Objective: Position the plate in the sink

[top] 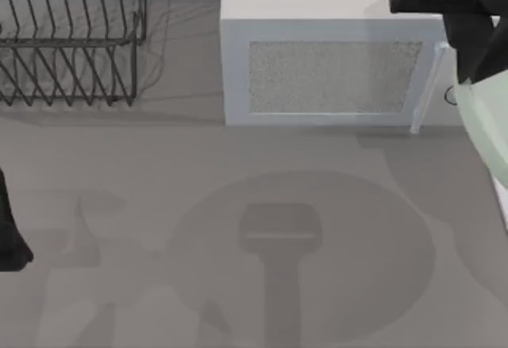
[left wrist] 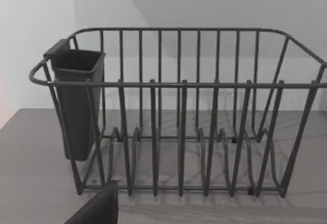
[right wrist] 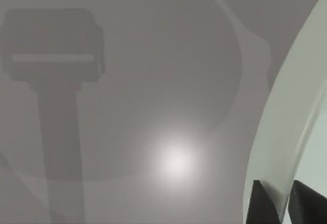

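The pale mint-green plate (top: 486,129) hangs tilted above the table at the far right, cut off by the picture's edge. My right gripper (top: 475,66) comes in from the back right and is shut on the plate's rim. In the right wrist view, two dark fingertips (right wrist: 260,203) pinch the plate's rim (right wrist: 286,132) edge-on, high over the table. A thin white strip (top: 501,195) shows just below the plate at the right edge; I cannot tell whether it is the sink's rim. My left arm (top: 11,233) is parked at the left edge.
The grey-white microwave (top: 333,70) stands at the back, centre to right, close to the right arm. The black wire dish rack (top: 71,38) fills the back left, with a dark cutlery cup (left wrist: 76,101) hung on it. A large round shadow lies mid-table.
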